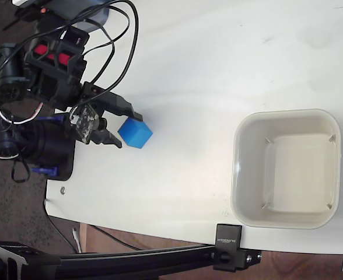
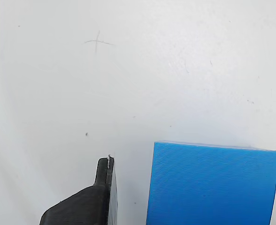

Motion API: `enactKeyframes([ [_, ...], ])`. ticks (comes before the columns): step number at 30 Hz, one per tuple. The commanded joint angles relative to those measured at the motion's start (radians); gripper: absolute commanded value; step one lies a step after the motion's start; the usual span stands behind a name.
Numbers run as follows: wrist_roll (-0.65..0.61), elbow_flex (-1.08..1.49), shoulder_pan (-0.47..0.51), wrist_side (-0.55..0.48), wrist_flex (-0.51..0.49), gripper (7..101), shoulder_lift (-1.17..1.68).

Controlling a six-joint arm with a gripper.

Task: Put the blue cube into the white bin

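Observation:
The small sky-blue cube rests on the white table at the left, well away from the white bin on the right, which holds nothing. My gripper is open at the cube, one finger above it and one below in the fixed view, the cube sitting at the fingertips. In the wrist view the cube fills the lower right, and one dark finger stands left of it with a narrow strip of table between them. The other finger is out of that frame.
The arm's black body and cables crowd the upper left. A black clamp and rail run along the table's near edge below the bin. White table lies between cube and bin.

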Motion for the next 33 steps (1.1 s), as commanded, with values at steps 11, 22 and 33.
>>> enactKeyframes([
  [11,-0.012,0.046,0.023,-0.02,-0.095,89.0,0.003],
  [22,-0.052,0.06,0.032,-0.02,-0.107,50.3,0.018],
  [33,-0.308,-0.258,0.137,-0.017,0.094,47.0,0.028],
])
